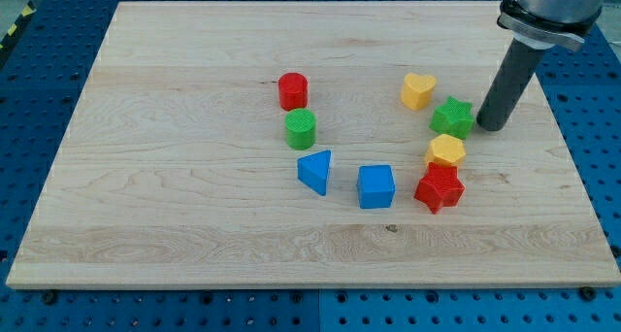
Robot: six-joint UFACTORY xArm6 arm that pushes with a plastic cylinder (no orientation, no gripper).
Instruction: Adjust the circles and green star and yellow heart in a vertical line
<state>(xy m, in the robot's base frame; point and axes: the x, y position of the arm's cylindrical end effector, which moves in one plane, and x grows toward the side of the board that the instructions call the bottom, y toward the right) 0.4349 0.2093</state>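
A red circle block [293, 90] sits above a green circle block [301, 129] left of the board's middle, close together. A yellow heart [418, 90] lies to the right of them. A green star [452, 117] lies just below and right of the heart. My tip [488, 128] rests right beside the green star's right edge, touching or nearly touching it.
A yellow hexagon-like block [446, 149] sits below the green star, with a red star [440, 187] right under it. A blue triangle [315, 171] and a blue cube [375, 186] lie below the circles. The wooden board [175, 225] ends near the rod on the right.
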